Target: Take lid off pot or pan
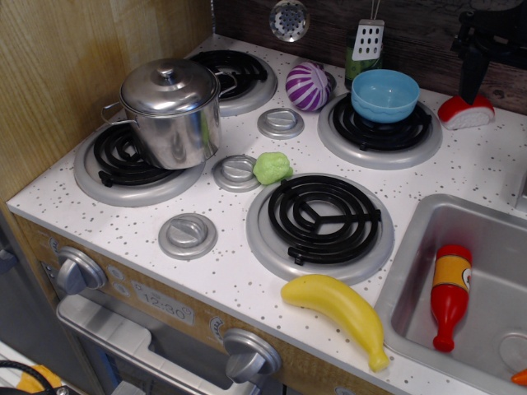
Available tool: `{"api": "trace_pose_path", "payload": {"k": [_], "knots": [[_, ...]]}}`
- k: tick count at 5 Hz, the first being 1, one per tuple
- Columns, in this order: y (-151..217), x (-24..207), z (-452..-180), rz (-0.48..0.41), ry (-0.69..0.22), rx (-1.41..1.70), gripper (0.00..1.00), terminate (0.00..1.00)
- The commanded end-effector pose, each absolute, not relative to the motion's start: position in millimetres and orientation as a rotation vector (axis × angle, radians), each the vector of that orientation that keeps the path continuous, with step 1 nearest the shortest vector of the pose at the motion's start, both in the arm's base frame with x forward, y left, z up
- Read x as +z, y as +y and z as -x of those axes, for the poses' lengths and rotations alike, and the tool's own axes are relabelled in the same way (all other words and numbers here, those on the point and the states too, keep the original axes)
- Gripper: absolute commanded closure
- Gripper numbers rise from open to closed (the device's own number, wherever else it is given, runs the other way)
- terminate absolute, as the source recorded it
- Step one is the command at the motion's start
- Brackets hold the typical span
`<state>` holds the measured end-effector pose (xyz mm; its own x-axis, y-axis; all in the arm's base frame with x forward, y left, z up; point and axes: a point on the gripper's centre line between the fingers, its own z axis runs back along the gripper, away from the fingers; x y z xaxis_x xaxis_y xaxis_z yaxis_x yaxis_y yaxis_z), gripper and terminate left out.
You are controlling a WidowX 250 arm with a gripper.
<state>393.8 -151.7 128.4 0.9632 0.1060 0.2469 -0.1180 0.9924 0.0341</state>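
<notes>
The shiny steel pot stands on the front-left burner, with loop handles at its sides. The round domed lid with its small knob sits on the pot and covers it fully. My gripper is a dark shape at the far back right, hanging just above a red and white toy. It is far from the pot. Its fingers are dark against a dark wall, so whether they are open or shut does not show.
A light-blue bowl sits on the back-right burner. A purple striped ball, a green toy, three matte-grey discs and a banana lie on the counter. A red bottle lies in the sink. A wooden wall stands at left.
</notes>
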Motion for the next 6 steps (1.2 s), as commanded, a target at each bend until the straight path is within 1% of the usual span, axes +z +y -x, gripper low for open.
{"api": "trace_pose_path", "payload": {"k": [1, 2, 3, 4, 5, 6], "knots": [[-152, 128, -394, -0.049, -0.247, 0.113, 0.00, 0.00], [-130, 131, -386, -0.109, -0.246, 0.062, 0.00, 0.00], [-94, 145, -379, -0.171, -0.227, 0.014, 0.00, 0.00], [-47, 155, -364, -0.242, -0.207, -0.036, 0.00, 0.00], [2, 166, -351, -0.284, -0.194, -0.119, 0.00, 0.00], [52, 160, -347, -0.264, -0.200, -0.154, 0.00, 0.00]]}}
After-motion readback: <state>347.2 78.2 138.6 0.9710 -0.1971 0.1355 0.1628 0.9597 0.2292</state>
